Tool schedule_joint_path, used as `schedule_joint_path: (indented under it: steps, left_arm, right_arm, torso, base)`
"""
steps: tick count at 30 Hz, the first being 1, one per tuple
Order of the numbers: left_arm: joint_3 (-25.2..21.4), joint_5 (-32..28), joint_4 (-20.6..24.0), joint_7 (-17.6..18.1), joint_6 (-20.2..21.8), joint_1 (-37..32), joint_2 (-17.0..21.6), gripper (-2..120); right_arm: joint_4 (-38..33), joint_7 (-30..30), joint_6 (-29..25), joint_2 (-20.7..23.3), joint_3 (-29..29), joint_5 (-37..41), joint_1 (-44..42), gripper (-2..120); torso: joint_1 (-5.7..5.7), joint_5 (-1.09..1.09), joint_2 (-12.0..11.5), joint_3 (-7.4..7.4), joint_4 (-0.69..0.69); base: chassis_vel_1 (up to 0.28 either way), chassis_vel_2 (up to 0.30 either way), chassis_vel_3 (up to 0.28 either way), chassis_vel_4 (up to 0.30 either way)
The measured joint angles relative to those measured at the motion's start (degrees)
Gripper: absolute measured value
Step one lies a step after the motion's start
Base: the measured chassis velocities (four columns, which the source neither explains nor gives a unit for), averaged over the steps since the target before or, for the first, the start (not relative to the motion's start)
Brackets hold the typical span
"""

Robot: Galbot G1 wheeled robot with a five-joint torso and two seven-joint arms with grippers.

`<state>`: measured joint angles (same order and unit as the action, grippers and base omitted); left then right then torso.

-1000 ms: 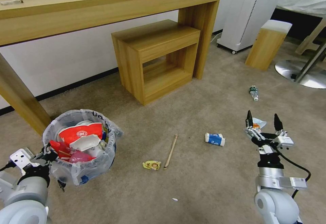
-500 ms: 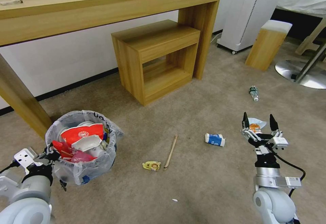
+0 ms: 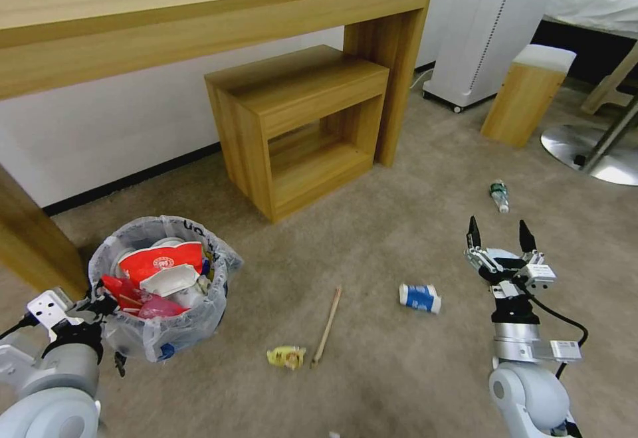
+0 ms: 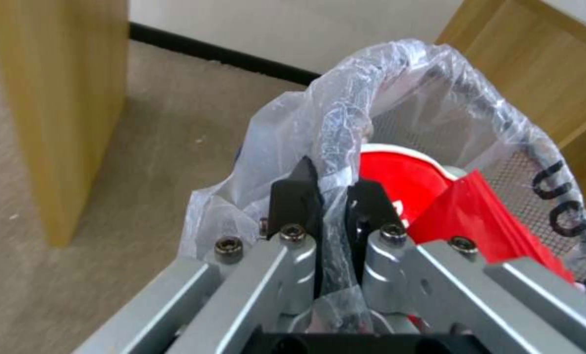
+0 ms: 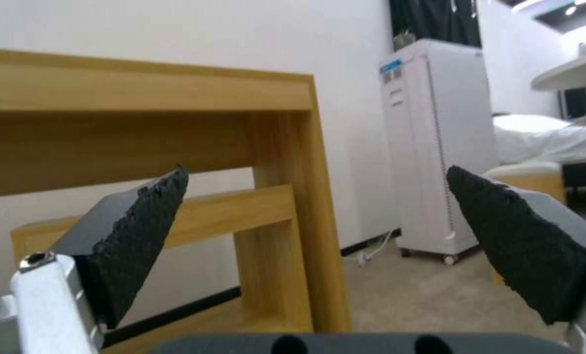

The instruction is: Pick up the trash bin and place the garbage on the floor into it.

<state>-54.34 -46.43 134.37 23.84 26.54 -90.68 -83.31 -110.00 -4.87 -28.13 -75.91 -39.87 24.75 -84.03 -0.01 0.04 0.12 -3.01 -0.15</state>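
The trash bin [image 3: 159, 292] hangs at the lower left, lined with a crinkled clear bag and holding a red-white paper bowl [image 3: 159, 262] and red wrappers. My left gripper [image 3: 100, 306] is shut on its rim; the left wrist view has the black fingers [image 4: 296, 196] pinching the plastic-covered rim of the trash bin [image 4: 398, 98]. On the beige floor [image 3: 399, 371] lie a yellow wrapper [image 3: 286, 357], a wooden stick [image 3: 326, 325], a blue-white carton [image 3: 420, 297] and a small bottle [image 3: 500, 195]. My right gripper [image 3: 498, 233] [image 5: 316, 216] is open, above a pale wrapper [image 3: 500, 254].
A long wooden desk [image 3: 199, 12] runs along the wall with a small wooden shelf unit [image 3: 299, 119] under it. A white appliance [image 3: 495, 19], a wooden stool [image 3: 525, 92] and a round metal chair base [image 3: 598, 159] stand at the right.
The whole view has shifted: floor litter slid toward me and the desk leg leftwards, so the camera has moved. The right gripper shifted a little left in the picture, still open.
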Motion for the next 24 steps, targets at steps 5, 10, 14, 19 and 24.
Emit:
schedule_joint_path:
  steps: [5, 10, 14, 19, 24]
  left_arm:
    - [0.49, 0.51, -0.16, -0.16, -0.08, 0.13, -0.1, 3]
    - [0.08, 0.5, -0.2, -0.39, -0.24, -0.03, 0.17, 3]
    - [0.04, 0.5, -0.2, -0.45, -0.26, -0.16, 0.23, 3]
    - [-0.06, 0.6, 0.09, -0.48, -0.27, -0.34, 0.28, 3]
    - [-0.07, 0.73, 0.28, -0.5, -0.27, -0.38, 0.29, 3]
  right_arm:
    - [0.25, -0.15, 0.0, 0.01, 1.13, 0.53, 0.52, 100]
    - [0.29, 0.0, 0.28, 0.02, 1.61, 0.53, 0.95, 100]
    - [0.42, 0.12, 0.33, 0.11, 1.74, 0.54, 1.22, 100]
    - [0.26, 0.35, 0.98, 0.46, 2.48, 1.47, 1.61, 100]
    - [-0.36, 0.95, 2.87, 0.72, 3.15, 1.37, 1.15, 100]
  torso:
    - [0.0, 0.0, 0.0, 0.01, 0.01]
    - [0.0, 0.0, 0.0, 0.0, 0.0]
    - [0.0, -0.01, 0.0, -0.01, -0.01]
    - [0.01, 0.0, 0.0, -0.02, 0.01]
    - [0.02, 0.0, 0.0, -0.03, 0.0]
  base:
    - [-0.049, 0.079, 0.06, -0.079]
    - [0.056, -0.03, -0.04, 0.045]
    - [0.01, -0.013, -0.005, 0.011]
    - [0.0, 0.0, 0.0, 0.0]
    - [0.0, 0.0, 0.0, 0.0]
